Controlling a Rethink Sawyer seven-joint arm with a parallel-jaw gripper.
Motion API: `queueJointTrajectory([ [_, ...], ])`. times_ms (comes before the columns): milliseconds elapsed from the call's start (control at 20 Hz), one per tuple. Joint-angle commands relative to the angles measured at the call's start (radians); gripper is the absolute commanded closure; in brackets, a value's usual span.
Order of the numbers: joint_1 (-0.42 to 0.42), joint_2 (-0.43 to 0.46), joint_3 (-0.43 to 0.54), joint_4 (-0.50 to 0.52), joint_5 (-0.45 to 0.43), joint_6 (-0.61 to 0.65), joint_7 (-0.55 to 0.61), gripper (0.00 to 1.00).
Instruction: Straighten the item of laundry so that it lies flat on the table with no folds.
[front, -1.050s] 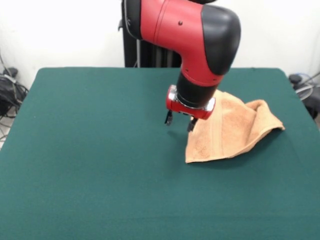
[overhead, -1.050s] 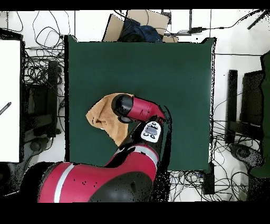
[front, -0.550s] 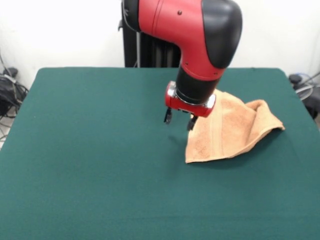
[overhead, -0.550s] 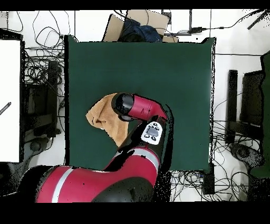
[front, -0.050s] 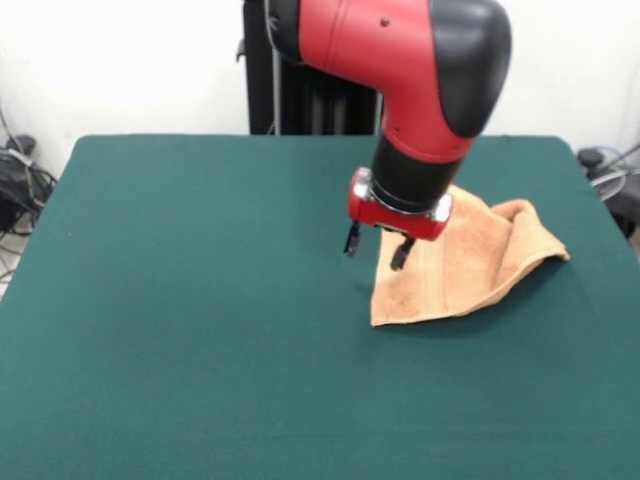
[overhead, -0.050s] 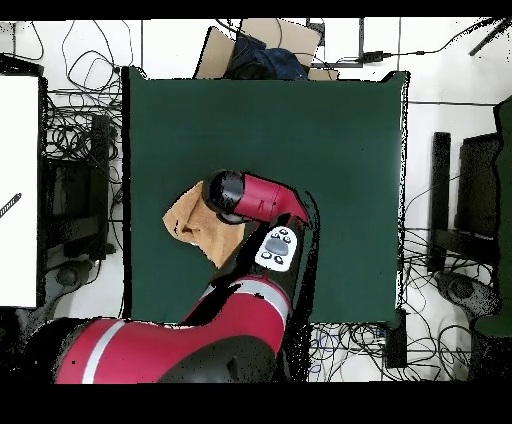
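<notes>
The hand (front, -0.050s: 376, 247) hangs released over the towel's (front, -0.050s: 470, 262) left edge (still folded). It seems placed to pinch that edge and spread it across the desk (front, -0.050s: 180, 300).

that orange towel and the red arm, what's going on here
The robot arm's gripper hangs open just over the left edge of the orange towel, holding nothing. The towel lies crumpled and folded over itself on the green table, near its right side in the front view, not yet flattened.
</notes>
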Motion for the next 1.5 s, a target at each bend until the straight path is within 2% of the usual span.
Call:
queueJointTrajectory([
  [50,0.053,0.072,0.011,-0.056,0.064,0.038,0.355,0.00],
  [450,0.072,0.098,-0.009,-0.075,0.098,0.057,0.356,0.00],
  [600,0.014,0.147,0.047,-0.064,0.111,-0.042,0.305,0.00],
  [800,-0.016,0.176,0.086,-0.045,0.118,-0.136,0.279,0.00],
  [1500,-0.029,0.168,0.113,-0.002,0.129,-0.218,0.254,0.00],
])
